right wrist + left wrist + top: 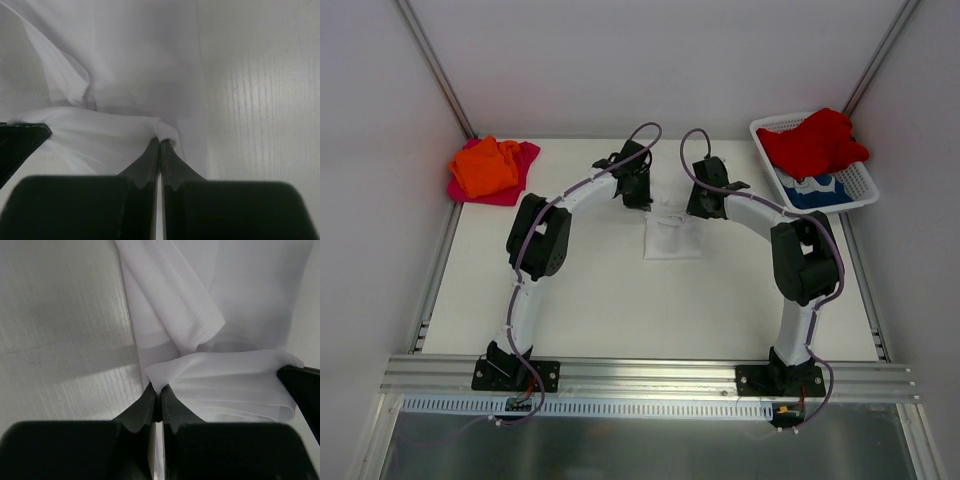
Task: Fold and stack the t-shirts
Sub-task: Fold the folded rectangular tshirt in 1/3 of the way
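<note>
Two shirts are sitting in the far left corner, the orange t-shirt (485, 165) bunched on top of the magenta-pink t-shirt (520, 182), and I'm guessing that's where your stack is going. Moving right, your left gripper (160, 392) is pinching one corner of the white t-shirt (672, 240), jaws squeezed tight with the fabric puckering out just above the tips. That white one is lying in the middle of the table (600, 300), looking like a small, partly folded rectangle with its far end running on past the two grippers. Your right gripper (160, 145) is doing the same on the other corner, clamped closed on a little bunch of cloth, and the edge is sagging between the two. Over on the far right, the red t-shirt (815, 140) and the blue-and-white t-shirt (815, 190) are waiting in the white mesh basket (862, 182).

So you're mid-fold on the white one, I reckon, with plenty of the job left. Next move is calling for both grippers opening together and letting go of the corners. If one arm is leading, the fold is landing crooked, and that thin cloth is looking slippery
</note>
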`<control>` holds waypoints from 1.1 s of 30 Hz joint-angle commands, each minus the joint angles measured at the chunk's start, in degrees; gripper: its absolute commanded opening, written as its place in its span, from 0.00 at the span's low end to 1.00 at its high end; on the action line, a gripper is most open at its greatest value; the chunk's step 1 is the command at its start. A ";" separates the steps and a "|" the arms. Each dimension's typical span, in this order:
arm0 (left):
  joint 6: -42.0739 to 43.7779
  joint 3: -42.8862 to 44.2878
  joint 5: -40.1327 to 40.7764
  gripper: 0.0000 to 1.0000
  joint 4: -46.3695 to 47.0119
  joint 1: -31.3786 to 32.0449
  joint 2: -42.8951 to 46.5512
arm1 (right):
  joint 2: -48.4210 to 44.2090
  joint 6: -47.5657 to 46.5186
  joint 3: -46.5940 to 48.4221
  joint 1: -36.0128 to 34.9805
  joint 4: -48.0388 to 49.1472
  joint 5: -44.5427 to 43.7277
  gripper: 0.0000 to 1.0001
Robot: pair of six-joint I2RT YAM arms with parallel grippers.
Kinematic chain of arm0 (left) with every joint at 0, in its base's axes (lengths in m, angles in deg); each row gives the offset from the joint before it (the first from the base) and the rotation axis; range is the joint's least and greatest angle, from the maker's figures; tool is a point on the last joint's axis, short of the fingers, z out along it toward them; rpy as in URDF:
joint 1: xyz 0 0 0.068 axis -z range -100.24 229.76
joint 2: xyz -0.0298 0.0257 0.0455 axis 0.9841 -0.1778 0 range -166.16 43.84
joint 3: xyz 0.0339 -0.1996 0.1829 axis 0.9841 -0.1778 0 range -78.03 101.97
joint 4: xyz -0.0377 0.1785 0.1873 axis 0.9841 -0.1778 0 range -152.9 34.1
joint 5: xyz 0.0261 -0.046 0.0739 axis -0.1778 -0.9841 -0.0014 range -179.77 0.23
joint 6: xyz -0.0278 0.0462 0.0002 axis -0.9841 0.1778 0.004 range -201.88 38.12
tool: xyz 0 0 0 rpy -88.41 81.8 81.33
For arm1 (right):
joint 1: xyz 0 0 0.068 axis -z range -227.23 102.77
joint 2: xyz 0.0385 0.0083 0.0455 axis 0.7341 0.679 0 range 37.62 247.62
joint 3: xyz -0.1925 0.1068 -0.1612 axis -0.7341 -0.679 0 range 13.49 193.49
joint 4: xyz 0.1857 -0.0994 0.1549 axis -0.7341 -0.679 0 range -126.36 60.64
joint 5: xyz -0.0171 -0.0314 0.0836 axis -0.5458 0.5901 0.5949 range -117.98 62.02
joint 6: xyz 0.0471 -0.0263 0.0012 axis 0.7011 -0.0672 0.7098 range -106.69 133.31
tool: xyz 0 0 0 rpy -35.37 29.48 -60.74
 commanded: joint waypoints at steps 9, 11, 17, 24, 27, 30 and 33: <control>1.40 3.93 0.11 0.00 -0.93 -0.95 0.08 | -1.56 -1.61 1.43 2.65 0.06 -2.15 0.00; 1.40 4.37 0.03 0.00 -0.93 -0.95 0.07 | -1.65 -1.70 1.52 3.09 -0.03 -2.14 0.00; 1.84 5.68 -0.06 0.00 -0.93 -0.95 -0.53 | -2.09 -2.14 1.87 3.52 0.32 -2.76 0.00; 2.19 7.98 -0.51 0.49 -1.20 -1.57 -3.00 | 1.08 -2.14 4.68 4.41 -1.17 -1.70 0.24; 2.72 7.01 0.63 0.87 -1.28 -1.66 -2.13 | 0.73 -2.23 4.34 4.41 -1.26 -1.79 0.42; 2.90 5.43 1.60 0.99 -1.28 -1.74 -0.46 | -0.67 -2.40 3.46 4.41 -1.26 -2.14 0.48; 2.98 3.07 1.78 0.99 -1.28 -1.74 1.91 | -2.25 -2.58 2.49 4.41 -1.18 -2.41 0.48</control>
